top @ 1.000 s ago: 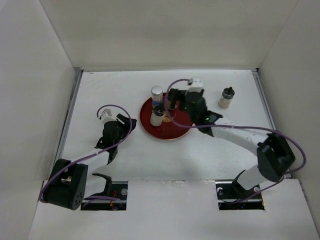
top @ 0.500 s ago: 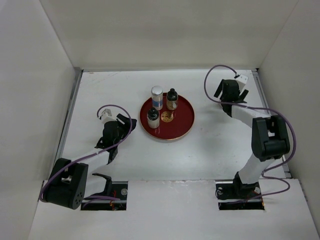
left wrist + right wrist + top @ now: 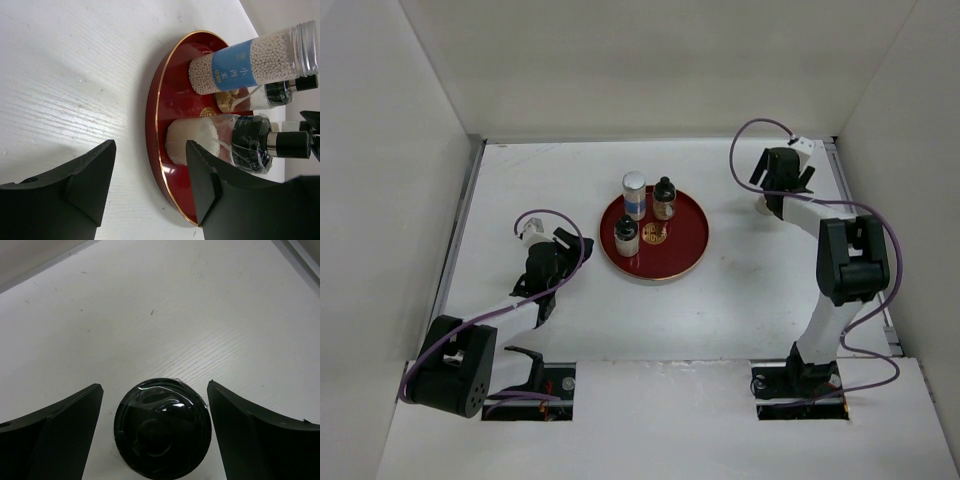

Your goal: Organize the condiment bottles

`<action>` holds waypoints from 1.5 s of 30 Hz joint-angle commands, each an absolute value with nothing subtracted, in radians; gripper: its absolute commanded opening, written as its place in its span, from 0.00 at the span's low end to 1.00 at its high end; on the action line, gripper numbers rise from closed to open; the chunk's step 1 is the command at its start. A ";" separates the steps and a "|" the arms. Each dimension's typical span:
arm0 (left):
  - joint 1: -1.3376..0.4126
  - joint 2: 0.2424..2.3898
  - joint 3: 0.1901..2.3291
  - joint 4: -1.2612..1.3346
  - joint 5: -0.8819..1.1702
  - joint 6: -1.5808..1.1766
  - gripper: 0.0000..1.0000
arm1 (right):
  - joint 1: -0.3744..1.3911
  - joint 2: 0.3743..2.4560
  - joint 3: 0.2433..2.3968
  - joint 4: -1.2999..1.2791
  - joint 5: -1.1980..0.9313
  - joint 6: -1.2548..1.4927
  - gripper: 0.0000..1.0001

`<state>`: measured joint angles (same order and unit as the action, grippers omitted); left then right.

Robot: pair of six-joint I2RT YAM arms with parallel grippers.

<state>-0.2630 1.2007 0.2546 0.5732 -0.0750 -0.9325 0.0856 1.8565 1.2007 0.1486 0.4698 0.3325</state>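
Observation:
A round red tray (image 3: 678,250) holds a white bottle with a blue label (image 3: 635,194) and two black-capped shakers (image 3: 664,198) (image 3: 626,236), all upright. A third black-capped shaker (image 3: 763,208) stands on the table at the back right, mostly hidden under my right gripper (image 3: 775,188). In the right wrist view its black cap (image 3: 162,430) lies between the open fingers of the right gripper (image 3: 154,387), apart from both. My left gripper (image 3: 563,248) is open and empty left of the tray; the left wrist view (image 3: 150,145) shows the tray rim (image 3: 156,105), blue-label bottle (image 3: 235,67) and nearest shaker (image 3: 210,137).
White walls enclose the table on the left, back and right. The back right shaker stands well clear of the right wall's metal rail (image 3: 848,200). Purple cables loop over both arms.
My right gripper left a shaker standing on the tray, swung to the back right and now sits over the lone shaker there. The left arm has not moved.

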 commanded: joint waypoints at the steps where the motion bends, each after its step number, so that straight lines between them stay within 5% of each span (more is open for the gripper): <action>1: -0.266 1.187 0.247 0.630 -0.080 -0.936 0.56 | 0.071 1.855 1.230 0.154 0.428 0.336 0.92; 7: -0.269 1.204 0.252 0.635 -0.074 -0.937 0.56 | 0.076 1.775 1.154 0.138 0.419 0.402 0.63; 19: -0.266 1.195 0.244 0.637 -0.078 -0.943 0.56 | 0.428 1.416 0.922 0.288 0.454 0.387 0.59; 32: -0.242 1.187 0.241 0.637 -0.058 -0.948 0.58 | 0.706 1.635 1.025 0.295 0.474 0.308 0.65; 39: -0.223 1.201 0.242 0.632 -0.041 -0.962 0.60 | 0.745 1.620 0.989 0.270 0.479 0.293 0.98; 45: -0.205 1.201 0.236 0.641 -0.035 -0.969 0.60 | 0.748 1.430 0.888 0.331 0.540 0.305 1.00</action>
